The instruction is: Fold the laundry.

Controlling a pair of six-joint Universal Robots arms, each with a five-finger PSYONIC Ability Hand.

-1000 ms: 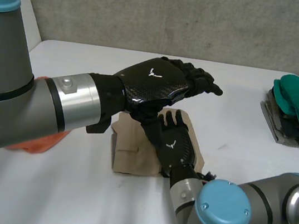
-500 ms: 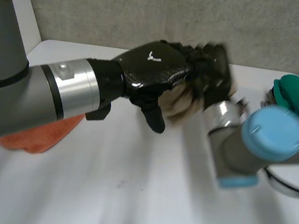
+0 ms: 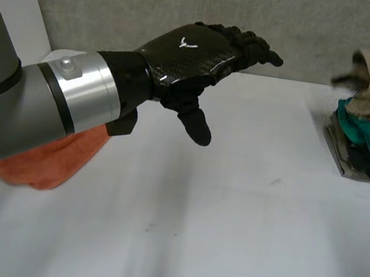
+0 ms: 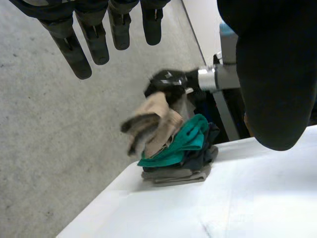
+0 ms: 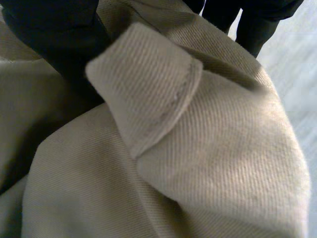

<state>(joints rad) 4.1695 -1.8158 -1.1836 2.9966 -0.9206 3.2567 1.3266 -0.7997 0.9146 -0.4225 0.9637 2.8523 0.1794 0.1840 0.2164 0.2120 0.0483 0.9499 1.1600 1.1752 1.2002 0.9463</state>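
We see the left hand (image 3: pixel 191 52) held in the air above the white counter (image 3: pixel 228 222), touching nothing. Its fingers are stretched out and apart, its thumb hangs downward, and it holds nothing. In its own wrist view the straight fingertips (image 4: pixel 74 47) point toward the far corner of the counter.

Over at that corner, the right hand (image 4: pixel 166 82) carries the beige cloth (image 4: pixel 156 119). Seen from the right wrist, the thumb and the fingers close on the folded twill from either side, so we read this hand as clamped on the cloth. One hemmed corner of the cloth stands up under the palm. The cloth is bunched and lifted, hanging just above the stack of folded laundry (image 3: pixel 369 142). We cannot tell whether its lower edge touches the stack.

The stack sits at the counter's right edge, with a teal piece on top, dark pieces beneath and a grey one at the bottom. An orange cloth (image 3: pixel 49 160) lies on the counter at the left, partly under the left arm (image 3: pixel 29 108), well apart from the stack.
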